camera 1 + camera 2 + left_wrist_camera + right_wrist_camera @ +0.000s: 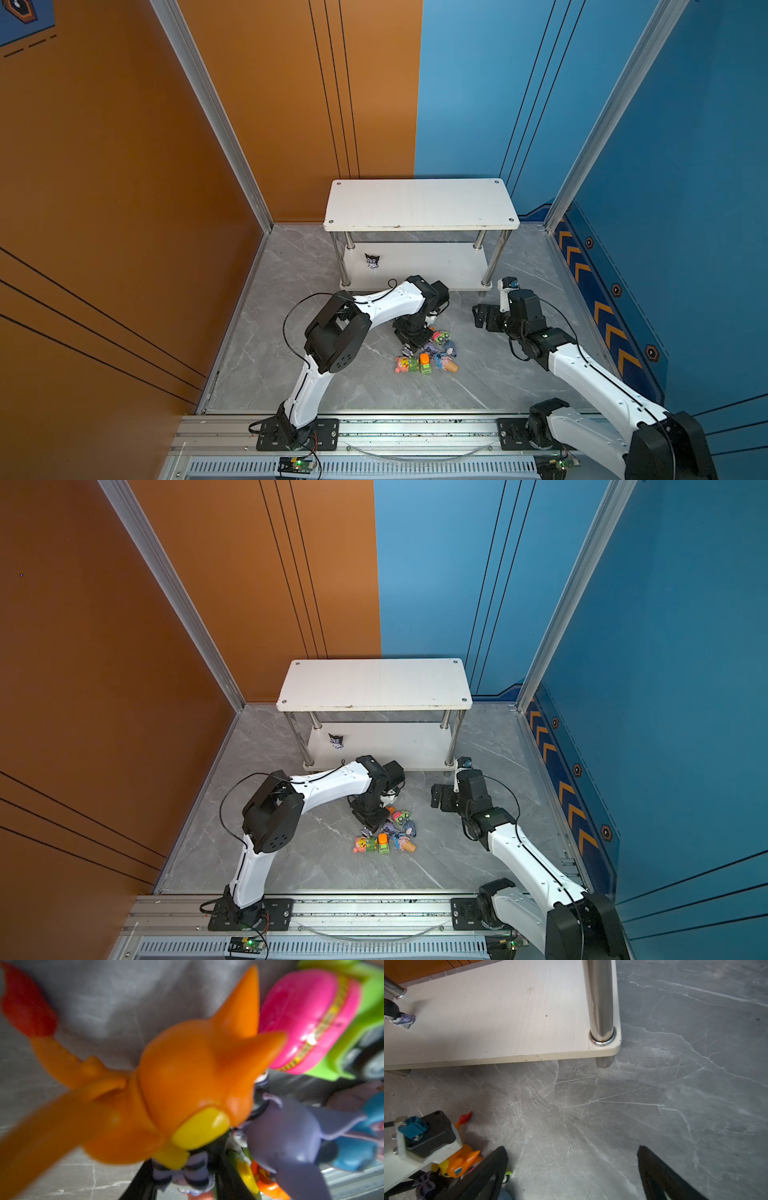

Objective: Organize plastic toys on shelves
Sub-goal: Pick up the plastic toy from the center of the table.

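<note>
Orange plastic fills the left wrist view: the orange dragon (187,1088) lies right at the left tool (409,344), and its jaws stand partly open. The toy pile (428,358) sits on the grey counter (291,374) in front of the shelves (419,203). One black-purple figurine (372,260) stands on the lower board. The right tool (571,1147) hangs wide apart over the counter near a shelf leg.
</note>
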Available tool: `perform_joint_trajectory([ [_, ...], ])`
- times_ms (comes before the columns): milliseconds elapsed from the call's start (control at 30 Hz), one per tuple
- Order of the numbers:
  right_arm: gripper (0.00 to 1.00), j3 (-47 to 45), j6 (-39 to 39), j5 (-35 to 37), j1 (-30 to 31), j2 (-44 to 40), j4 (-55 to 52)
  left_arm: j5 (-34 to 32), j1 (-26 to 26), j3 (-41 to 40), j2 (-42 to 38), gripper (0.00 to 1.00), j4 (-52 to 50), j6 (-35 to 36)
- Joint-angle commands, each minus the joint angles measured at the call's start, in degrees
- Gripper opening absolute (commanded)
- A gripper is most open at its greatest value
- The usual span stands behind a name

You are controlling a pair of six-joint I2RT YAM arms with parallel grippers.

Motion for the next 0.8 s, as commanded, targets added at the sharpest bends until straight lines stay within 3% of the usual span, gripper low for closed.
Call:
perform_joint_trajectory([
  [0, 0.98, -0.2, 0.4, 0.3, -0.1, -0.4, 0.5, -0.7, 0.5, 0.9, 1.4, 0.36, -1.9, 0.5],
  [233, 0.99, -0.3, 0.4, 0.2, -0.2, -0.2, 0.5, -3.6, 0.6, 0.9, -0.6, 0.26, -1.7, 0.0],
  [467, 0.98, -0.3, 0.5, 0.1, -0.1, -0.3, 0.6, -12.2, 2.0, 1.3, -8.6, 0.28, 1.2, -2.4],
  [767, 0.99, -0.3, 0.5, -0.1, -0.2, -0.6, 0.6, -19.0, 4.7, -5.3, -19.0, 0.28, 20.5, -6.3],
])
